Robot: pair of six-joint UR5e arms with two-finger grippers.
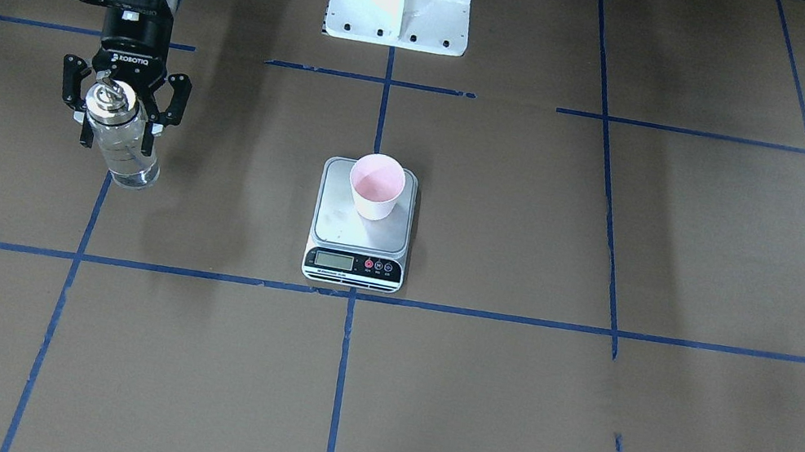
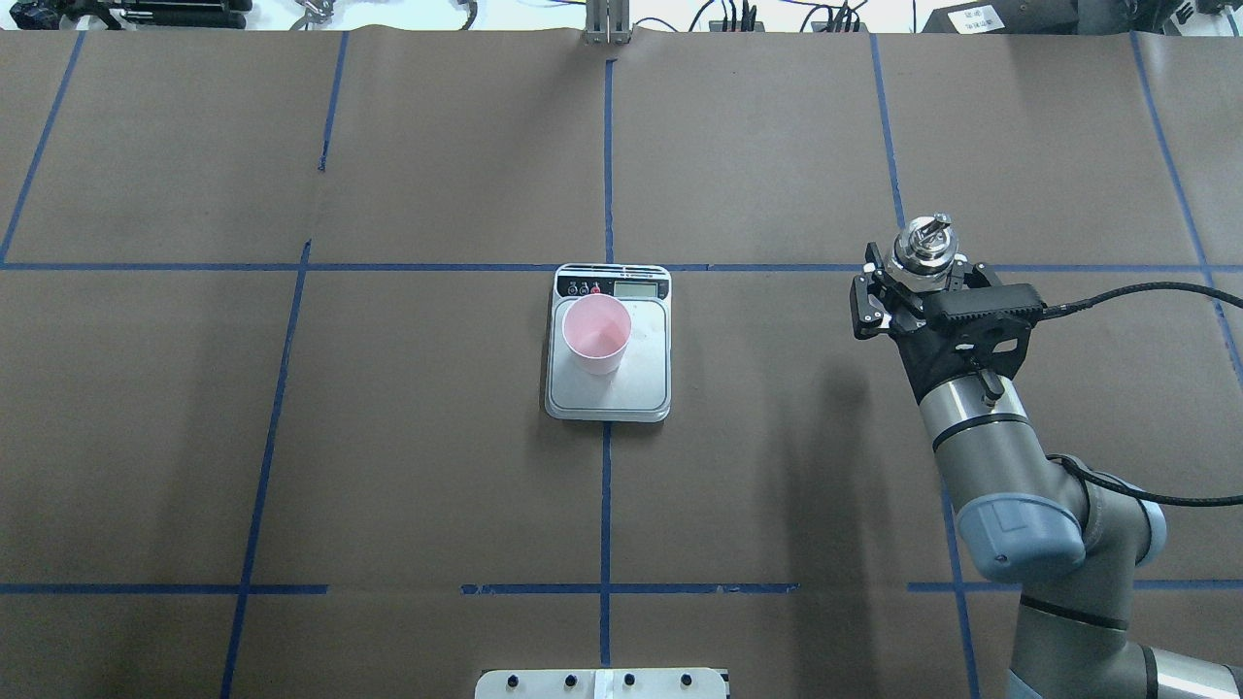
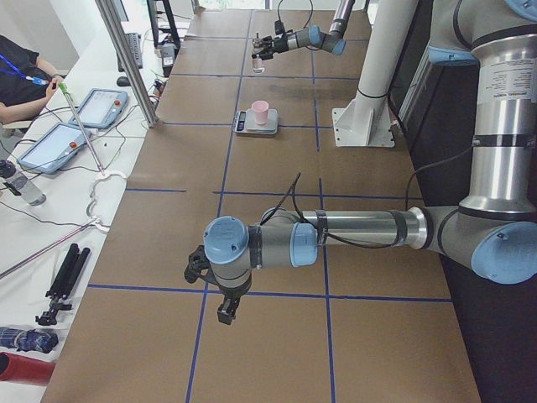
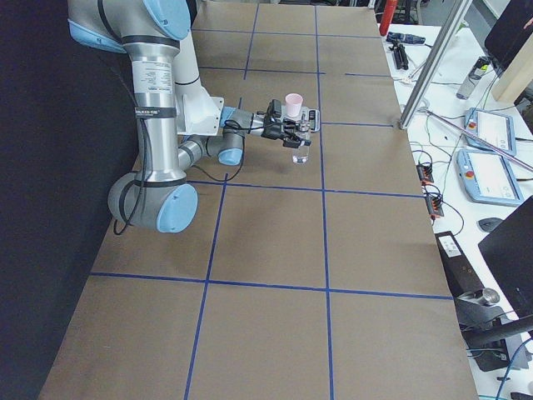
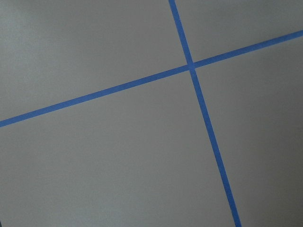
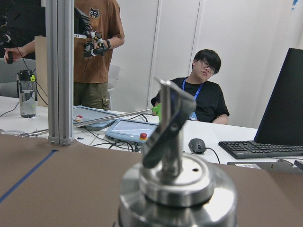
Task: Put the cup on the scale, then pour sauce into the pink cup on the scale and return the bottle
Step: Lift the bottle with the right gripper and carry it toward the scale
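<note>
1. A small pale pink tapered paper cup [image 1: 376,187] stands upright at about the middle of the platform of a flat rectangular silver-grey digital kitchen scale [image 1: 348,231]. The cup's mouth is open and its inside is pink. I cannot tell whether there is any liquid in it.
2. The scale lies on the brown paper-covered bench [image 1: 583,424], astride the central blue tape line [image 1: 339,381]. Its black strip with the display and round buttons faces away from the robot.
3. The clear cylindrical glass bottle [image 1: 126,148] is upright, well apart from the scale, on the robot's right side of the bench.
4. The right end effector [image 1: 117,141] reaches in sideways and is clenched on the bottle. One black finger presses each side of the glass, just below the cap.
5. The bottle's base is well above the bench surface.
6. The right wrist view looks past the bottle's shiny metal cap and angled pour spout [image 6: 176,177], which fill the lower middle of that view.
7. Beyond the bench edge in that view, a seated operator in a black shirt [image 6: 204,92] and a standing operator in a brown shirt [image 6: 97,42] are at a white desk.
8. The left end effector [image 3: 211,290] hangs over the bench far from the scale, pointing down. It shows only in the side view, so I cannot tell whether it is released or clenched.
9. The left wrist view shows only brown bench paper and two crossing blue tape lines.
</note>
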